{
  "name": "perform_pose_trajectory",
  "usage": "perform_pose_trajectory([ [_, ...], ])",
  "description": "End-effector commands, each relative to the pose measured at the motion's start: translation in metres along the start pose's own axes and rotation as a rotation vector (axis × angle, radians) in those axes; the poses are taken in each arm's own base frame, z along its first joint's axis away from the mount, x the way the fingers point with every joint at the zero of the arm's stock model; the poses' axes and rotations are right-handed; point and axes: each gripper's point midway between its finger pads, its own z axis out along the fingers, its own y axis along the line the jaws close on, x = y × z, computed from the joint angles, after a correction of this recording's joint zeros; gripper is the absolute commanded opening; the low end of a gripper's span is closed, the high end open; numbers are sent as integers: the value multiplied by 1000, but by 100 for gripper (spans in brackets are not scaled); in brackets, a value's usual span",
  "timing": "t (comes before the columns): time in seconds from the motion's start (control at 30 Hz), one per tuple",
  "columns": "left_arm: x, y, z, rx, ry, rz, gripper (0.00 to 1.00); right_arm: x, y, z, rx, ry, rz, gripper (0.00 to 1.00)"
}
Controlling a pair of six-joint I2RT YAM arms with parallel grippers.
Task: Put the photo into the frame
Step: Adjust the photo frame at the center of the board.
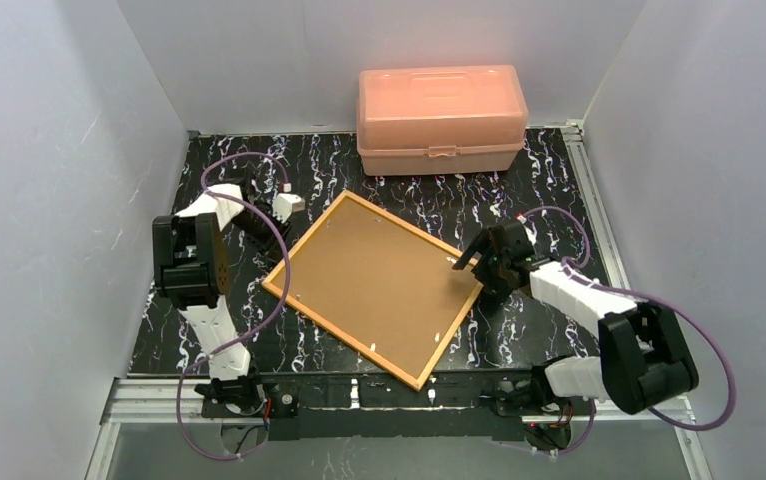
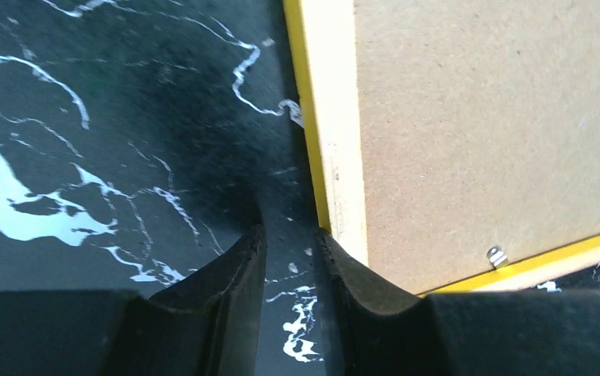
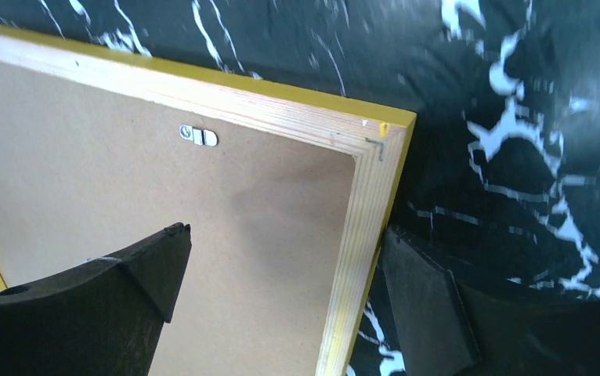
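The frame (image 1: 374,285) lies face down on the black marbled table, its brown back up, yellow border and small metal clips (image 3: 199,135) showing. The photo is not in view. My left gripper (image 1: 271,240) is low beside the frame's upper-left edge. In the left wrist view the left gripper (image 2: 290,231) shows a narrow gap with only table in it, and its right finger (image 2: 359,282) rests against the frame (image 2: 477,117). My right gripper (image 3: 283,232) is wide open astride the frame's right edge (image 3: 359,258) near a corner, one finger over the board, one outside it.
A salmon-pink plastic box (image 1: 441,118) stands shut at the back of the table. White walls close in the left, right and rear. A metal rail (image 1: 359,395) runs along the near edge between the arm bases.
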Motion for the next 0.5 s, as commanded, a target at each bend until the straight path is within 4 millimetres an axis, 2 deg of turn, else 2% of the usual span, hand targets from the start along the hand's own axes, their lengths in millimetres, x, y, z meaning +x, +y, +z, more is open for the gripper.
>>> perform_pose_trajectory([
  [0.0,14,-35,-11,84,12,95,27,-50,51,0,-118,-110,-31,99],
  [0.13,24,-61,-15,143,19,148,26,-61,62,15,-130,-78,-56,99],
  [0.27,35,-88,-16,194,39,223,26,-62,79,29,-173,-36,-71,99],
  [0.47,40,-115,-14,249,56,280,26,-71,105,46,-228,-2,-95,99],
])
